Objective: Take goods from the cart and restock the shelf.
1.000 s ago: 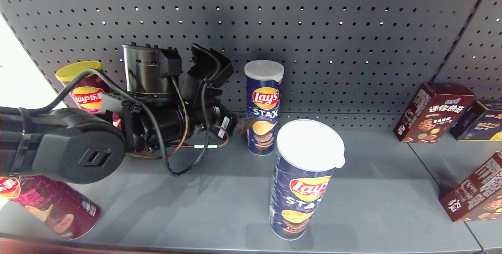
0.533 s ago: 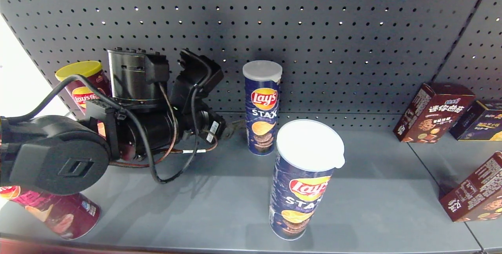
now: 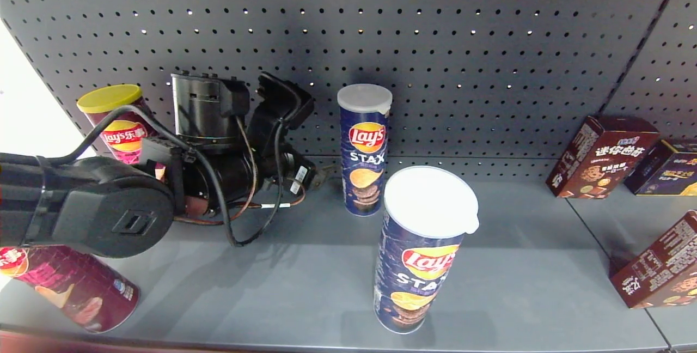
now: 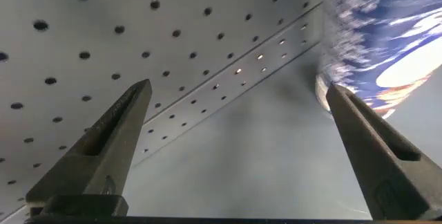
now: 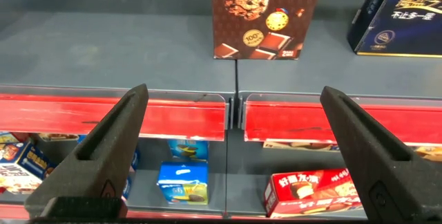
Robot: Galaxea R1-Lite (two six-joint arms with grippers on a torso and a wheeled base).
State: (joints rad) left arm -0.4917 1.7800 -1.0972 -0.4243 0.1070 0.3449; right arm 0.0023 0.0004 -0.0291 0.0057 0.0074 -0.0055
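Two blue chip cans with white lids stand upright on the grey shelf (image 3: 533, 287): one at the back (image 3: 364, 148) against the pegboard, one nearer the front (image 3: 422, 249). My left gripper (image 3: 322, 171) is just left of the back can, low over the shelf. In the left wrist view this gripper (image 4: 238, 89) is open and holds nothing, and the back can (image 4: 387, 44) stands just beyond one fingertip. My right gripper (image 5: 235, 92) is open and empty too, in front of the shelf's red price rails (image 5: 173, 117).
Two red chip cans are at the shelf's left: one upright at the back (image 3: 117, 124), one leaning at the front (image 3: 71, 287). Brown cookie boxes (image 3: 599, 154) (image 3: 659, 266) and a dark blue box (image 3: 667, 170) fill the right end. Lower shelves hold small boxes (image 5: 183, 182).
My left arm drew back to the left, away from the back blue can, then came a little way back. The can stays upright, shifted slightly to the left.
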